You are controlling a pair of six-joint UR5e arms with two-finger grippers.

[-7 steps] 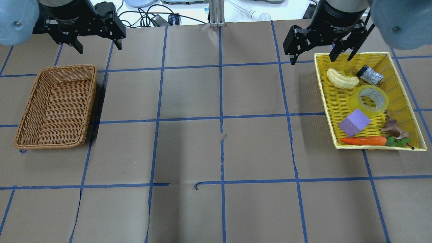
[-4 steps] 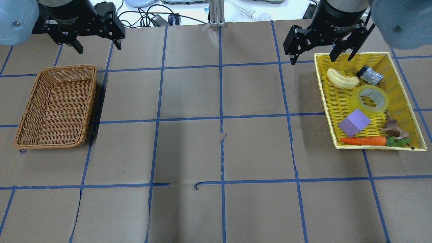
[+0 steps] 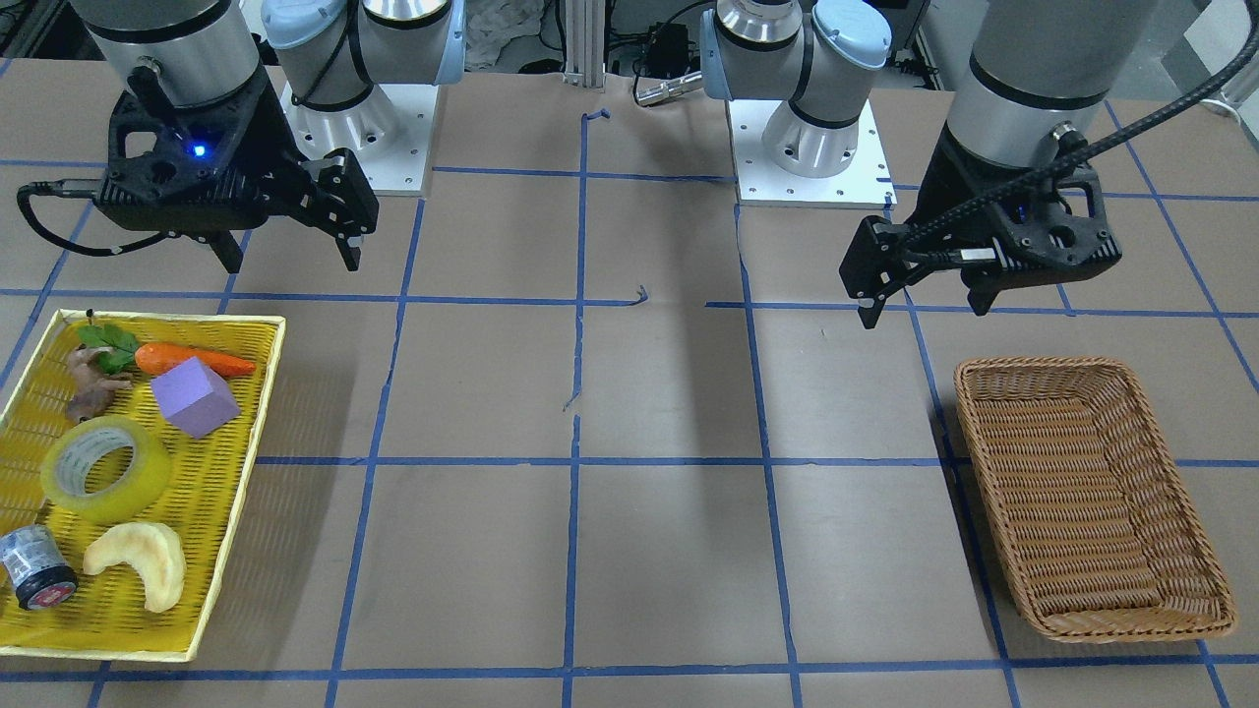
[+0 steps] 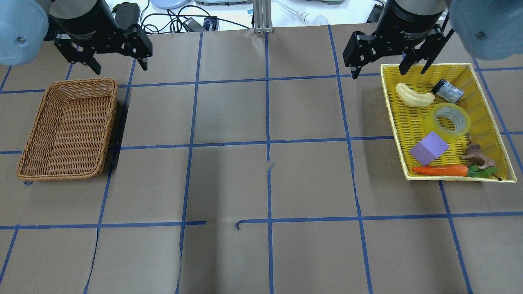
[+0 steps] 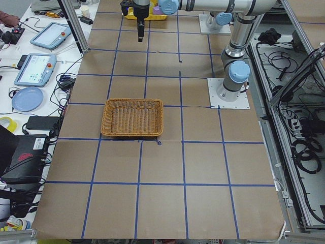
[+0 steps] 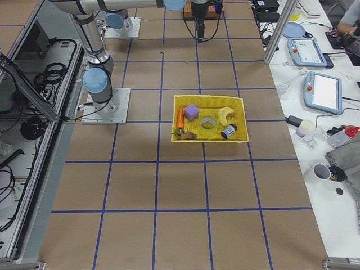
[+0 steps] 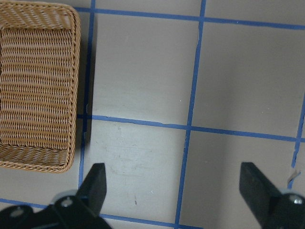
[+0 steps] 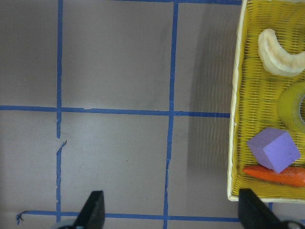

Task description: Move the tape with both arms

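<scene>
Tape (image 4: 446, 118) lying flat in yellow tray (image 4: 449, 65). Right gripper (image 4: 378, 72) hovering at tray edge, jaws apart for grasp. Left gripper (image 4: 120, 68), likewise apart, waiting near wicker basket (image 4: 65, 130), probably for handover.

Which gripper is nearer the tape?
Right. The right gripper hangs at the yellow tray's edge, just short of the tape; the left gripper is across the table by the wicker basket.

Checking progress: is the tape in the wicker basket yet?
No, the tape lies in the yellow tray, right beside the purple block.
</scene>
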